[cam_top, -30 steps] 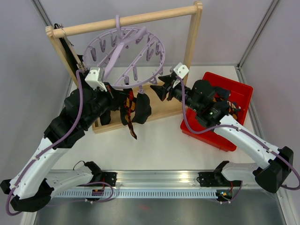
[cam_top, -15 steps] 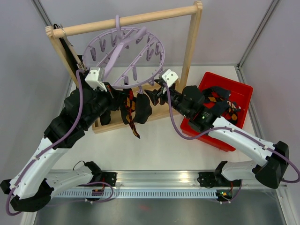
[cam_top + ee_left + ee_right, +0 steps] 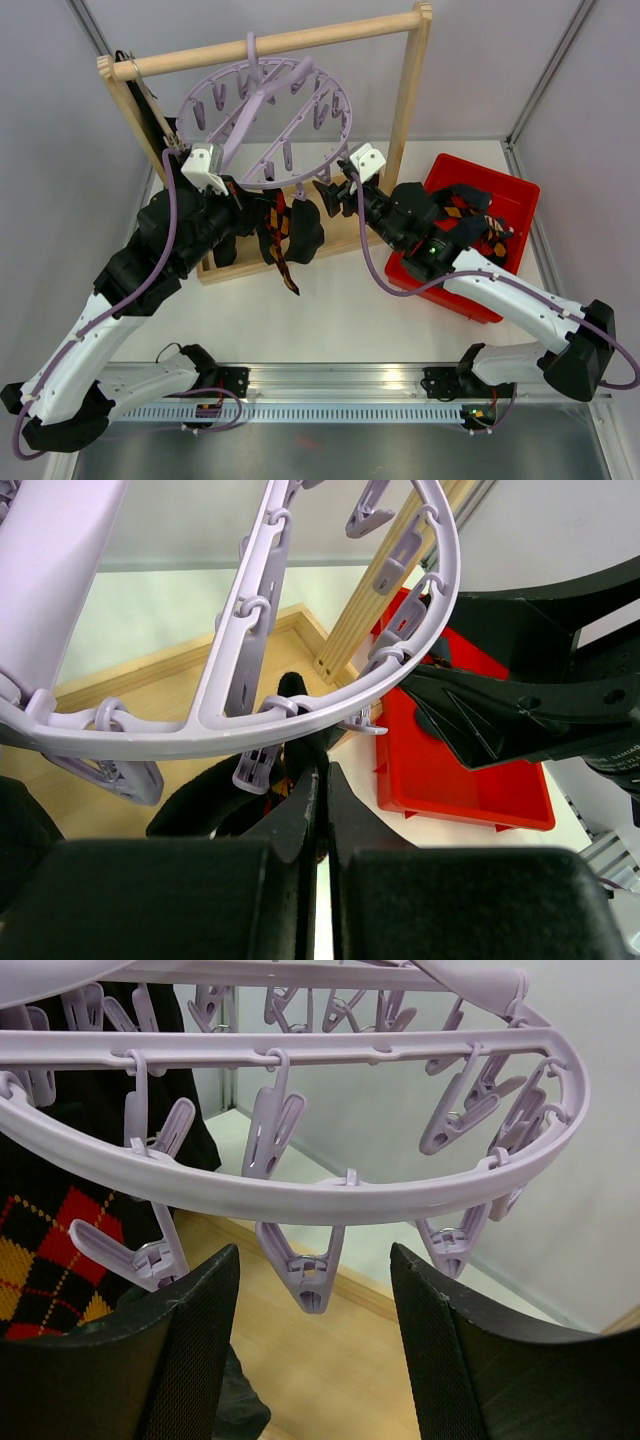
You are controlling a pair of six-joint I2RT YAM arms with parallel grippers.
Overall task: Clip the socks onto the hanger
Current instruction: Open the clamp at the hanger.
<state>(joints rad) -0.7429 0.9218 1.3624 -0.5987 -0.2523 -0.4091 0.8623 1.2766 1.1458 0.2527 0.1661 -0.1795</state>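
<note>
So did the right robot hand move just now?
Yes. The right gripper turned a little, its fingers staying close to the hanger rim.

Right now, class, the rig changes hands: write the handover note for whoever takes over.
Left gripper: fingers shut on an argyle sock, held up under the hanger rim.
Right gripper: open, fingers either side of a dangling clip on that rim.
More socks lie in the red bin.
Done: cannot tell whether any sock is clipped.
Left: clip the held sock, then the rest.
</note>
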